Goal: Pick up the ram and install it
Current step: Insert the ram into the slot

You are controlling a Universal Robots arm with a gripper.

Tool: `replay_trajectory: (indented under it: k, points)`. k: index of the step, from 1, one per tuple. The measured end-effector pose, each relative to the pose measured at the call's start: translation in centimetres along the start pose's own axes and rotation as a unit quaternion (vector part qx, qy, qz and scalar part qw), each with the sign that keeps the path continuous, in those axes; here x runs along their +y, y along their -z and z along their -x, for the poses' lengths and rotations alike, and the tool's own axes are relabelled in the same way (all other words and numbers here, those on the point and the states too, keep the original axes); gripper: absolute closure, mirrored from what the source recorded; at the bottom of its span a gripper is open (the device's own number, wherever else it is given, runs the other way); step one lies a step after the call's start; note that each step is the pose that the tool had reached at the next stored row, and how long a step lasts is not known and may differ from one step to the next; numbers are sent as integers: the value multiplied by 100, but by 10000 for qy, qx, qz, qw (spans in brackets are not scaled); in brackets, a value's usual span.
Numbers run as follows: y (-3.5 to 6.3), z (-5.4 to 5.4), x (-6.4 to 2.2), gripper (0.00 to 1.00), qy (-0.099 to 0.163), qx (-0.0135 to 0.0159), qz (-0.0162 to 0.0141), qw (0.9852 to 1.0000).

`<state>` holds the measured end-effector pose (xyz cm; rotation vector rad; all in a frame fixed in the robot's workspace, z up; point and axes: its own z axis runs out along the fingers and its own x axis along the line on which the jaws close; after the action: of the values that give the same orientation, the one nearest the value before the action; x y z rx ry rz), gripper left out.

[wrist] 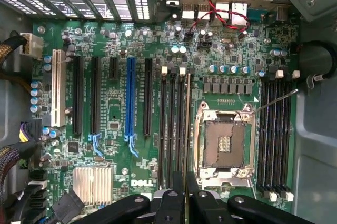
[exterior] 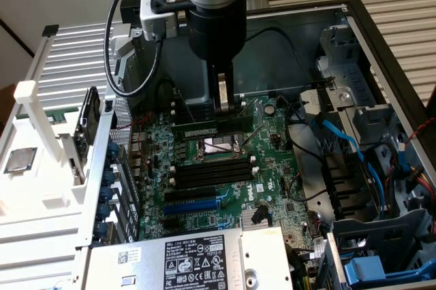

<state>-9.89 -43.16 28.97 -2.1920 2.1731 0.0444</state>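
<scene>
RAM stick point(wrist: 188, 129), edge-on and pinched between the nearly closed jaws of the gripper point(exterior: 224, 101), hangs over the memory slots point(wrist: 172, 129) at nine o'clock of the CPU socket point(wrist: 224, 142); slight misalignment with a slot could jam it.

The arm point(exterior: 212, 4) reaches straight down, its wrist vertical and the gripper point(exterior: 224, 105) pointing downward. Its two fingers point(wrist: 169, 203) stand close together, pinching a thin edge-on stick between the jaws, the ram point(wrist: 186, 129), which runs straight out from between the fingertips.
</scene>
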Motion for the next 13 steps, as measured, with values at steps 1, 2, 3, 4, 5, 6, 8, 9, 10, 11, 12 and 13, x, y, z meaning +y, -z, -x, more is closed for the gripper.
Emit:
replay_trajectory:
  k: [1,2,3,4,5,6,8,9,10,11,12,13]
  points:
    - [-3,-10,0,87,0,1,0,10000]
    - [-9,-16,0,87,0,3,0,10000]
    - [-16,-18,0,87,0,8,0,10000]
    - [-23,-19,0,87,0,16,3,10000]
    - [-31,-19,0,87,0,23,5,10000]
    - [-41,-20,1,87,0,30,10,10000]
    - [-54,-22,1,87,-1,45,31,10000]
    - [-58,-22,1,87,-2,58,51,10000]
    - [-62,-22,-1,87,-2,73,74,9999]
    - [-69,-23,-4,87,-4,88,106,9999]
    - [-74,-23,-5,87,-5,91,111,9999]
    - [-79,-23,-8,87,-5,94,120,9999]
